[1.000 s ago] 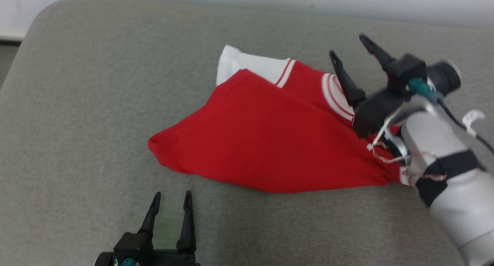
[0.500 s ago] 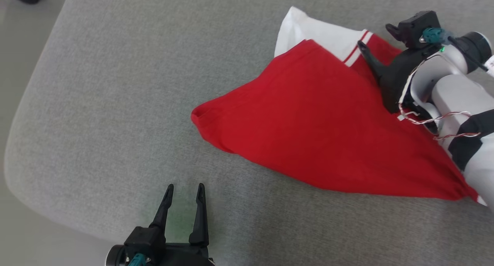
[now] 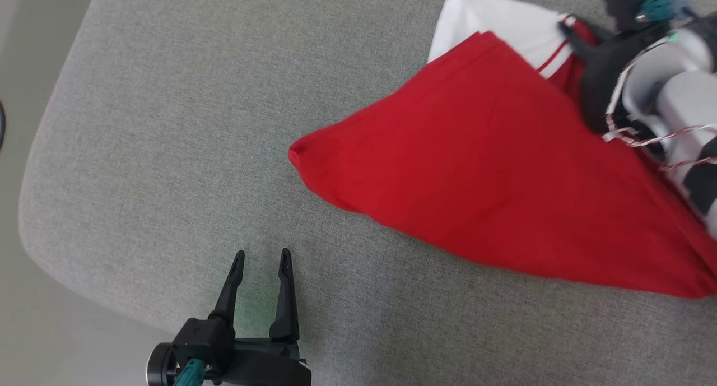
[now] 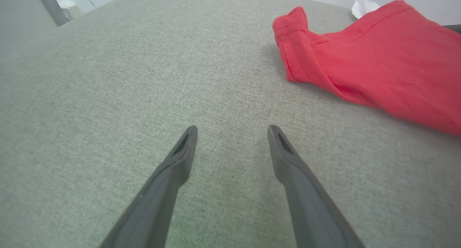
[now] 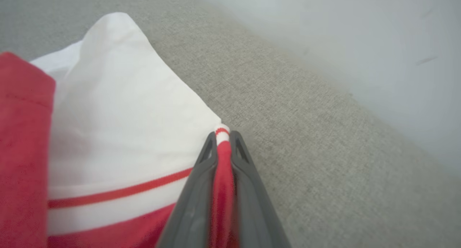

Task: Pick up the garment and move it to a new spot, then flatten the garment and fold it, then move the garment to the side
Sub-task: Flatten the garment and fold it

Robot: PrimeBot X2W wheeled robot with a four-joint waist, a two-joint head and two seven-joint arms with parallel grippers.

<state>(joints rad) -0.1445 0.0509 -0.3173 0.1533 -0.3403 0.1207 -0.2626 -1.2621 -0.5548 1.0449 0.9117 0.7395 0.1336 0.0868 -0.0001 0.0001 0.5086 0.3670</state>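
**A:** Right gripper (image 5: 222, 136) is clamped tight on the red shirt (image 3: 493, 178)! Both dark fingers are pinching a fold of its red-and-white striped trim, just beside the white sleeve (image 5: 119, 104).

**B:** And where's the shirt lying?

**A:** It's rumpled on the grey cushion (image 3: 168, 122), toward the far right side, with one red corner pointing left.

**B:** Left gripper (image 3: 262, 254)?

**A:** Fingers spread wide with nothing between them. It's over bare cushion near the front edge, well apart from the shirt.
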